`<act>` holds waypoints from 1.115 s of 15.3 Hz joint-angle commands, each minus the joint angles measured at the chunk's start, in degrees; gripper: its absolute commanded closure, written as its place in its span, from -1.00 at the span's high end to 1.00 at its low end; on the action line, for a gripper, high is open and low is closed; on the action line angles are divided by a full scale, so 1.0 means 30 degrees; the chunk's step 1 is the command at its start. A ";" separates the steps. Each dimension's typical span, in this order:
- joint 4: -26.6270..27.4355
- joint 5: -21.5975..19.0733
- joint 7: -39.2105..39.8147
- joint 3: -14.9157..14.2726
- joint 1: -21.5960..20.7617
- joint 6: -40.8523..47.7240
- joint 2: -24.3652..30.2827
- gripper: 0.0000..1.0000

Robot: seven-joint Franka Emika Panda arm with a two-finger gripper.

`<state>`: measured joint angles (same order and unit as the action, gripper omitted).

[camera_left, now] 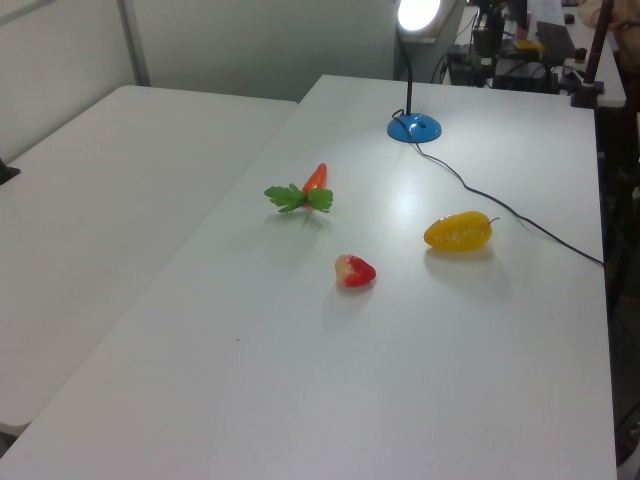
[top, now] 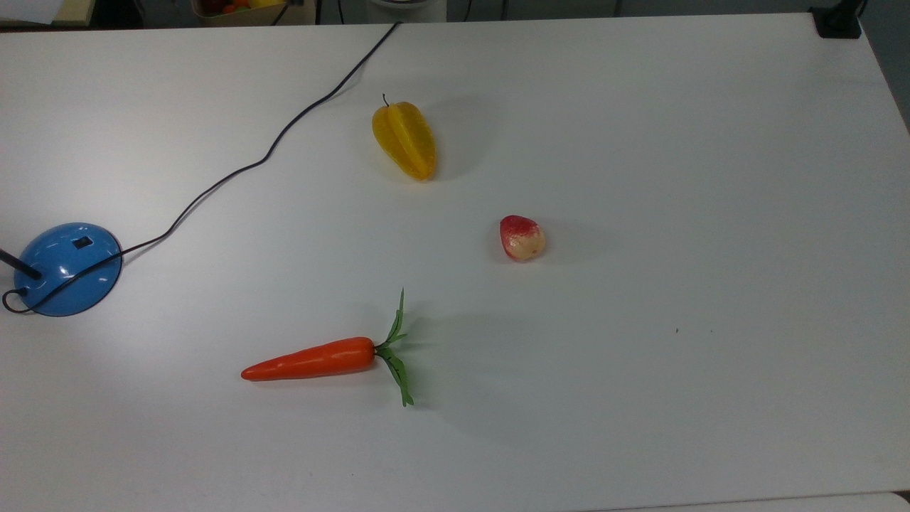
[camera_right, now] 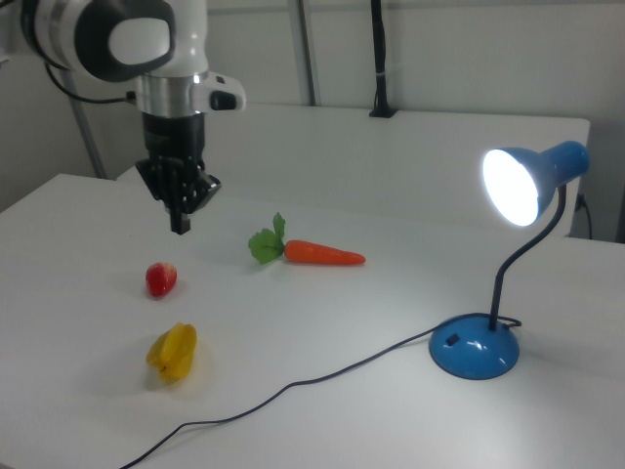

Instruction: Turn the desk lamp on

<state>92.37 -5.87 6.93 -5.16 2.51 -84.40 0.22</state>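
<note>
The desk lamp has a glossy blue domed base (top: pixel 67 269) with a small dark switch (top: pixel 82 242), standing at the top view's left edge. Its head (camera_right: pixel 518 186) glows bright white on a thin black stem in the right view, and the lit head (camera_left: pixel 418 12) also shows above the base (camera_left: pixel 414 128) in the left view. My gripper (camera_right: pixel 182 223) hangs high above the table at the right view's left, far from the lamp. Its fingers are shut with nothing between them.
The lamp's black cord (top: pixel 234 171) runs across the table to the far edge. An orange carrot (top: pixel 313 360), a yellow starfruit (top: pixel 405 139) and a small red-and-cream fruit (top: pixel 522 238) lie on the white table (top: pixel 675 178).
</note>
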 commanded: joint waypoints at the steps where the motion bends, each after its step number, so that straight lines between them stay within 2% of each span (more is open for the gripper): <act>1: 0.0763 -0.0210 0.0881 -0.0154 -0.0426 0.0329 0.1068 -0.04; 3: 0.0704 -0.0007 0.1321 -0.0125 -0.0455 0.0387 0.1127 0.71; 4: 0.0617 0.0024 0.1352 -0.0124 -0.0427 0.0359 0.1040 1.00; 17: 0.0293 0.0493 0.1118 -0.0183 -0.0221 0.0417 0.1010 1.00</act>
<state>92.54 -5.31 9.79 -5.39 2.19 -83.81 2.02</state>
